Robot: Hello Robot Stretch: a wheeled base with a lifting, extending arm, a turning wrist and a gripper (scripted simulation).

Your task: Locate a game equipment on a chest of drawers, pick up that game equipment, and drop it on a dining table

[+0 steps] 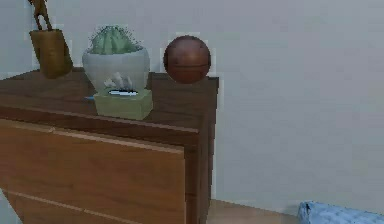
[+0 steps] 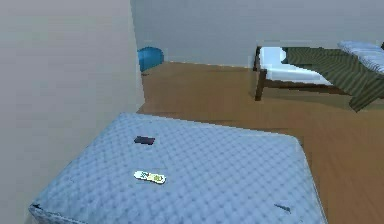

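We take the step in hand to be closing on the ball [image 1: 187, 59], the one piece of game equipment ahead. It is a brown-orange basketball, and it sits on top of the wooden chest [image 1: 110, 160] near the right rear corner, close to the wall. Just to its left stands a cactus [image 1: 114, 41] in a white pot. A tissue box [image 1: 124, 103] lies in front of the pot, and a carved wooden figure [image 1: 48, 48] stands at the far left. The ball looks apart from the pot, though only narrowly.

We cannot tell the state of the fingers, so we should not assume they are ready for a grasp.

To do this well, we judge that the base must first turn and pull alongside the chest, bringing the ball onto the reaching side. That side now faces a blue quilted bed [image 2: 230, 170] with a small dark flat item [image 2: 144, 140] and a pale remote-like item [image 2: 150, 177] on it. We would stop with the ball's right half in line with the reach, then lift above the chest top before extending. The ball is round and will likely roll if nudged, so the fingers should come in level across its widest part. They should also keep away from the cactus pot. The bed corner [image 1: 340, 213] at the forward view's lower right leaves little room to swing, so the turn should be slow.
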